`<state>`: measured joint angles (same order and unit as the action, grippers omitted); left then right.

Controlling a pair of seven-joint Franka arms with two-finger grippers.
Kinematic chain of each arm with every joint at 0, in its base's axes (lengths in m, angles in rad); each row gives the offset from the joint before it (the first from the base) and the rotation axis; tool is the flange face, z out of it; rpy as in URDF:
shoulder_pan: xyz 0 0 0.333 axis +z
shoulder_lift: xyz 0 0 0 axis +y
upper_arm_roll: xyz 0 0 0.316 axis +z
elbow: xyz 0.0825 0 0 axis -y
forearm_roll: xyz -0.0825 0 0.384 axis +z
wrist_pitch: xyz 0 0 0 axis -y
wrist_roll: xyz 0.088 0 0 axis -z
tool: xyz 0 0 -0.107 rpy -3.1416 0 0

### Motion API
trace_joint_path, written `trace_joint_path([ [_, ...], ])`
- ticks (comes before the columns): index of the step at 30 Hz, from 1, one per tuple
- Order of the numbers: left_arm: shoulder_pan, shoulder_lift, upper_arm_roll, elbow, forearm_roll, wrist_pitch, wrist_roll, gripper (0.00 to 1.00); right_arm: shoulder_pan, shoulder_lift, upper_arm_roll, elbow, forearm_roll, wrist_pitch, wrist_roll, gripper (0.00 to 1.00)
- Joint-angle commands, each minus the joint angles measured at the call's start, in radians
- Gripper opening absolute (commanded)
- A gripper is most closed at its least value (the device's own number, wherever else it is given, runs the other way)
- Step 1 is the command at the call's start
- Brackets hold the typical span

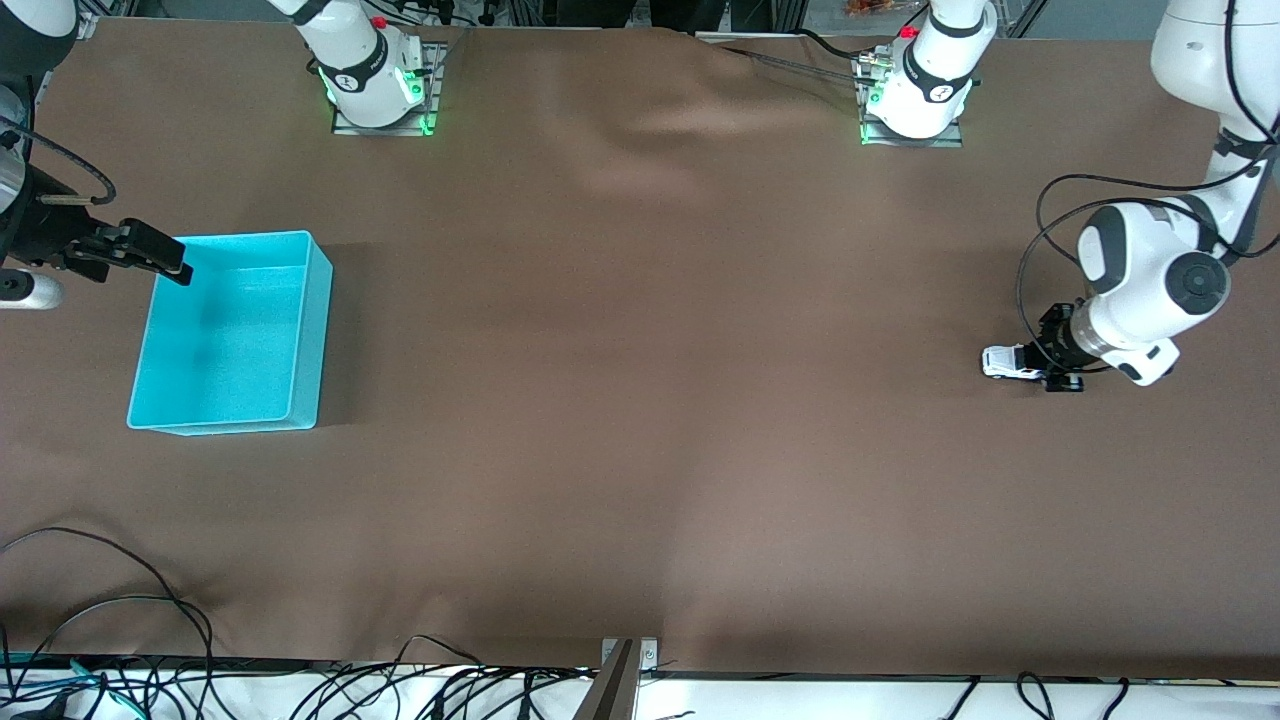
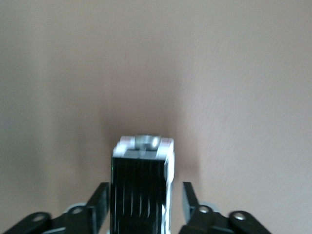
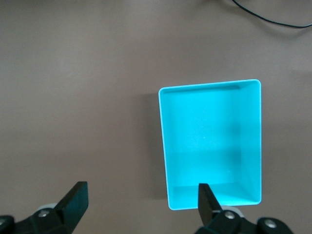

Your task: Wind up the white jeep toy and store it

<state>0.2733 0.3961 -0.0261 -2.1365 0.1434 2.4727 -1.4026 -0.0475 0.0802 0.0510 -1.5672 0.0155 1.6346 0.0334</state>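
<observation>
1. White jeep toy [image 1: 1003, 361] on the brown table [image 1: 640, 400], at my left arm's end; no readable writing.
2. My left gripper [image 2: 142, 197] straddles it, fingers spread, not touching.
3. My right gripper [image 3: 141, 202] waits spread wide over the turquoise bin's [image 1: 310, 330] edge.

No text, label, brand, number or sign is readable on anything my cameras show; nothing in my fingers bears legible print.

Glossy white arm links with dark joint caps, looping black cables, black two-finger hands, green-lit bases.
</observation>
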Motion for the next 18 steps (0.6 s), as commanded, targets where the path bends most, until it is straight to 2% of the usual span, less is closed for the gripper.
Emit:
trace_joint_path([
  [1, 0.024, -0.046, -0.005, 0.138, 0.015, -0.225, 0.079, 1.00, -0.002, -0.002, 0.000, 0.012, 0.001, -0.016, 0.003, 1.00],
  [7, 0.035, -0.124, -0.009, 0.155, 0.013, -0.310, 0.148, 1.00, -0.003, -0.003, -0.002, 0.012, 0.001, -0.016, 0.002, 1.00],
  [13, 0.030, -0.200, -0.012, 0.158, 0.013, -0.340, 0.244, 1.00, -0.003, -0.002, 0.000, 0.012, 0.001, -0.015, 0.005, 1.00],
  [18, 0.024, -0.223, -0.015, 0.211, 0.012, -0.402, 0.347, 1.00, -0.003, -0.002, 0.001, 0.012, 0.003, -0.015, 0.005, 1.00],
])
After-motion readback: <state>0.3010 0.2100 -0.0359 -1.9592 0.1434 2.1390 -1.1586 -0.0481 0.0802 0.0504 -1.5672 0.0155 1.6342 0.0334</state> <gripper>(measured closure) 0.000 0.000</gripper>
